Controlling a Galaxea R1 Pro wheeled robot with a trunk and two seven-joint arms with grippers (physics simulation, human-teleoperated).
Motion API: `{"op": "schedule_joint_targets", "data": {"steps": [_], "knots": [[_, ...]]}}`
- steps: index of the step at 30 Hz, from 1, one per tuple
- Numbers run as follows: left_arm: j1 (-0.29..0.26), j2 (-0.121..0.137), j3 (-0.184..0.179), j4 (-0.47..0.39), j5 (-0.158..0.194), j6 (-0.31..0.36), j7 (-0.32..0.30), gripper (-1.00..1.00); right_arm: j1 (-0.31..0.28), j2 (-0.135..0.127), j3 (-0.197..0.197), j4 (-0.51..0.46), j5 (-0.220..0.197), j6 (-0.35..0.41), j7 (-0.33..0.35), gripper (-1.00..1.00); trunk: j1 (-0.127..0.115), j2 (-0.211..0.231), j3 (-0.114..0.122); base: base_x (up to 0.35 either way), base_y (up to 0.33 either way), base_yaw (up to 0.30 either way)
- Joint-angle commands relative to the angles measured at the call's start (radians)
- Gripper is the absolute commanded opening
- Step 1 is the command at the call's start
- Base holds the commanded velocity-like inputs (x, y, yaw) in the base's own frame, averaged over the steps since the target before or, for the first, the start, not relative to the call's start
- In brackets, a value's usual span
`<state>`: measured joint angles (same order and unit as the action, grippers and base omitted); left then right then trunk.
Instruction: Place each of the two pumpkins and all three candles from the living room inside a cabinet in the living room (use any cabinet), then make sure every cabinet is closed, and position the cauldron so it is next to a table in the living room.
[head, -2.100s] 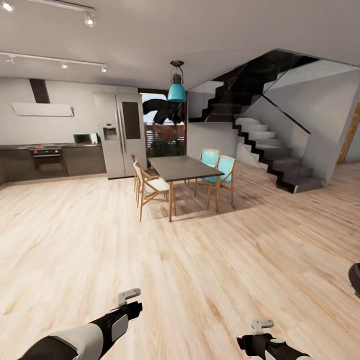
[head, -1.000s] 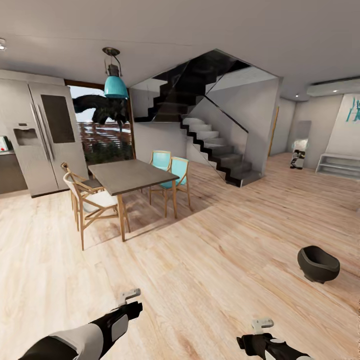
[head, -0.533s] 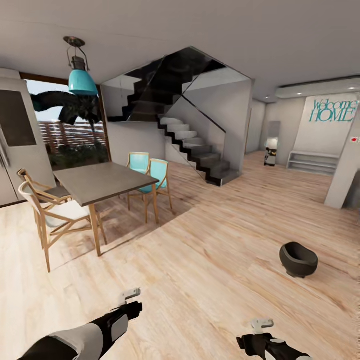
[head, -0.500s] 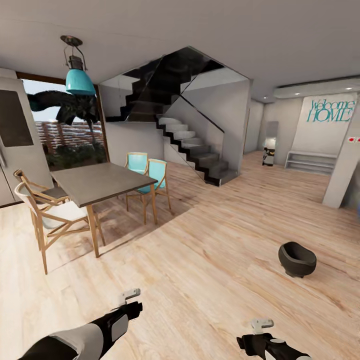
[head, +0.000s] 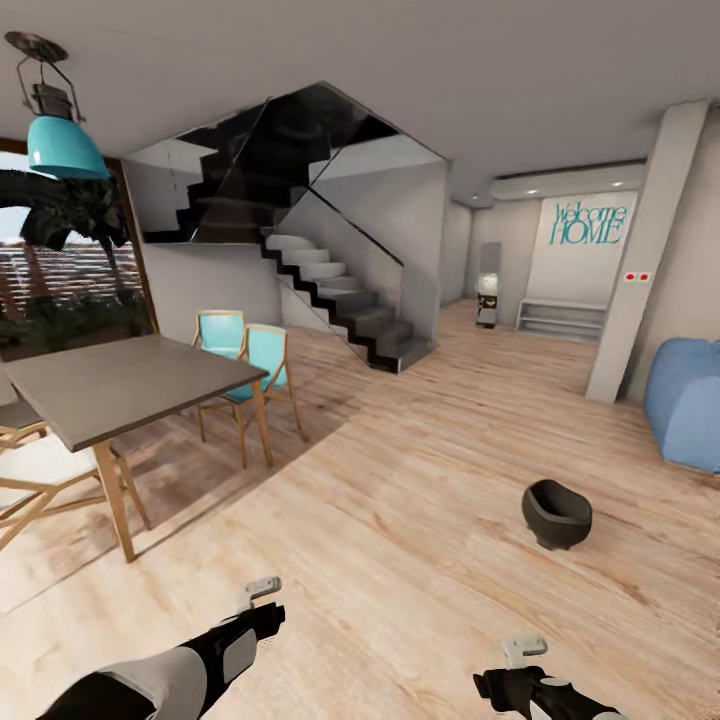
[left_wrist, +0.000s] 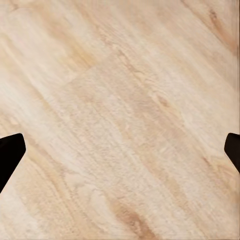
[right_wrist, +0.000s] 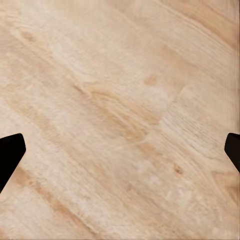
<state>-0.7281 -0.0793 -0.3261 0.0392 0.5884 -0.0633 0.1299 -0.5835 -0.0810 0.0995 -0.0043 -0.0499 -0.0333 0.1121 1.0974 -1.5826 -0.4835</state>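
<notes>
Glossy black cauldron (head: 556, 511), round-bellied with a wide open mouth, standing alone on the pale wood-plank floor (head: 400, 540), towards the right of the head view. Bare planks all round it, nothing touching it. Well apart beyond it to the right, a soft blue beanbag (head: 688, 400) beside a plain grey pillar (head: 640, 260).

Over on the left, a tall dining table (head: 120, 380) with a flat grey top and light wooden legs. Two turquoise chairs (head: 245, 350) at its far side, a pale wooden chair (head: 35, 480) with a white seat at its near side. Above it, a turquoise pendant lamp (head: 60, 140) on a dark metal fitting. Behind the table, a window (head: 60, 280) with dark foliage outside.

Mid-room, a staircase (head: 330, 290) of dark steps against a white wall, glass panels along its side. Far back, teal "Welcome HOME" lettering (head: 588, 224) on the wall, above a low white shelf (head: 560, 318).

Low in the head view, left gripper (head: 258, 592) and right gripper (head: 524, 648), black and white with grey fingertips, held above open floor. Jaws spread wide on both: in each wrist view just two dark tips at opposite edges, left gripper (left_wrist: 120, 150), right gripper (right_wrist: 120, 150), with only grained blond planks between them.
</notes>
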Motion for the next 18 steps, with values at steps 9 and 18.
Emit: {"op": "schedule_joint_targets", "data": {"steps": [9,18], "knots": [[-0.001,-0.002,-0.008,0.004,0.007,-0.006,0.0,1.0,-0.001,0.0,0.011,0.003,-0.004,-0.004,0.0,1.0,0.001,-0.001,-0.001,0.336,0.089,-0.048],[-0.001,-0.002,-0.008,0.004,0.007,-0.006,0.0,1.0,-0.001,0.0,0.007,0.001,-0.007,0.001,0.008,1.0,0.001,-0.001,0.0,0.336,0.089,-0.073]]}}
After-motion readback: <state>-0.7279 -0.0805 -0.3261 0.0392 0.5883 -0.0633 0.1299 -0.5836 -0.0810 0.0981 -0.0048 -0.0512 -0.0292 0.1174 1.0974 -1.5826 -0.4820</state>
